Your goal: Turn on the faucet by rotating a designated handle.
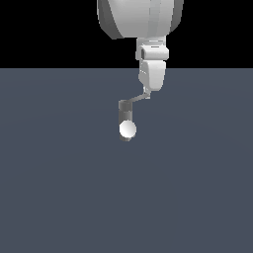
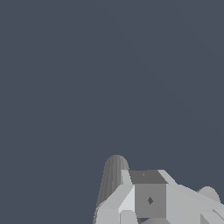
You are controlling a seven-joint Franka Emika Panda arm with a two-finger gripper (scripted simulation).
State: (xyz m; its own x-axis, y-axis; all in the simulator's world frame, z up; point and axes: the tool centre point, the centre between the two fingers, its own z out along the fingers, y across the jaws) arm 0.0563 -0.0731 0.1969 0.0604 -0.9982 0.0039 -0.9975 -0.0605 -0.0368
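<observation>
The faucet (image 1: 125,114) is a small grey upright post with a white ball (image 1: 127,129) at its lower front. The handle (image 1: 137,99) is a thin light grey bar running from the post's top toward the exterior view's right and slightly upward. My gripper (image 1: 146,91) hangs down from the white arm, its tip at the handle's far end, touching or nearly touching it. The fingertips show as one narrow stub with no gap and hold nothing. In the wrist view a ribbed grey cylinder (image 2: 113,177), apparently the post, lies beside my grey fingers (image 2: 149,199). The handle is not distinct there.
The faucet stands on a plain dark blue-grey floor (image 1: 59,188) that fills the wrist view's background, with black above it in the exterior view. The large white arm (image 1: 141,20) comes down from above, just to the exterior view's right of the post. Nothing else shows.
</observation>
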